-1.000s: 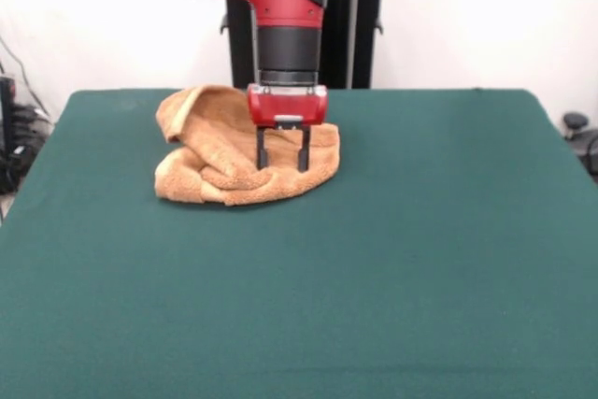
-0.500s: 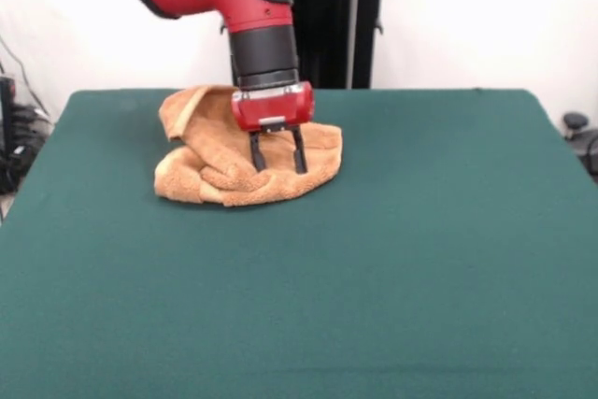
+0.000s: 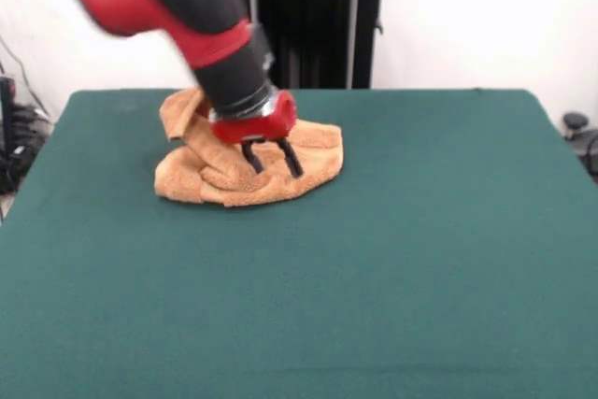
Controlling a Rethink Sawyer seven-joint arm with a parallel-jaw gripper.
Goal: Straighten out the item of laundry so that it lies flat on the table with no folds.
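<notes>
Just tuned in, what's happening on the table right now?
The Sawyer arm is tilted over a crumpled towel near the far side of the green table. Its gripper is open, with the two dark fingers spread and pointing down at the towel's top layer. They appear to be at or just above the cloth, with nothing clamped yet. The towel is bunched, with several folds and one flap standing up at the back, so none of the flattening is done.

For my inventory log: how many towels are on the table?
1. The towel lies crumpled at the far side of the table, under the hand. Nothing shows that another is hidden.
</notes>
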